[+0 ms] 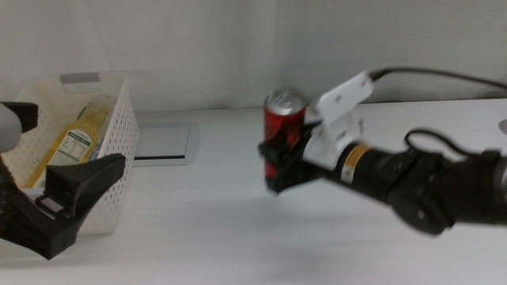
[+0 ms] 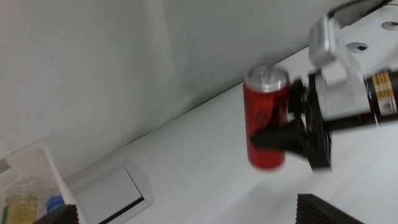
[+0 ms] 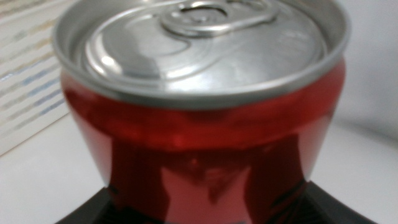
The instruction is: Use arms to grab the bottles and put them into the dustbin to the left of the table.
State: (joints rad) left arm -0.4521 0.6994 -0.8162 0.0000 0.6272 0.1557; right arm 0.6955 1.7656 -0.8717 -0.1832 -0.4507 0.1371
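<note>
Item 1. Red soda can [image 1: 283,119]: held upright, long axis vertical, silver lid and pull tab facing up. It was in the air above the centre of the table [image 1: 238,237], at about 3 o'clock from the dustbin and well apart from it. In the left wrist view the can [image 2: 266,118] looked vertical and motion-blurred; its base did not touch the tabletop.

Item 2. Right gripper [image 1: 276,162]: entered from 3 o'clock, its dark jaws closed against the lower body of the can, one on each side. The right wrist view showed the can [image 3: 205,137] filling the picture, with the jaws pressed at its base.

Item 3. Left gripper [image 1: 67,198]: hung at about 7 o'clock in the middle view, just in front of the dustbin, jaws spread wide and holding nothing.

Item 4. Dustbin [image 1: 119,119]: white perforated basket at 9 o'clock on the table. Inside lay the yellow-liquid bottle [image 1: 79,134], tilted, its long axis running from 7 to 1 o'clock. The left wrist view showed a blue cap [image 2: 55,202] beside it in the bin.

Item 5. Grey panel [image 1: 162,142]: lay flat, just beside the dustbin at its 3 o'clock, between bin and can.
</note>
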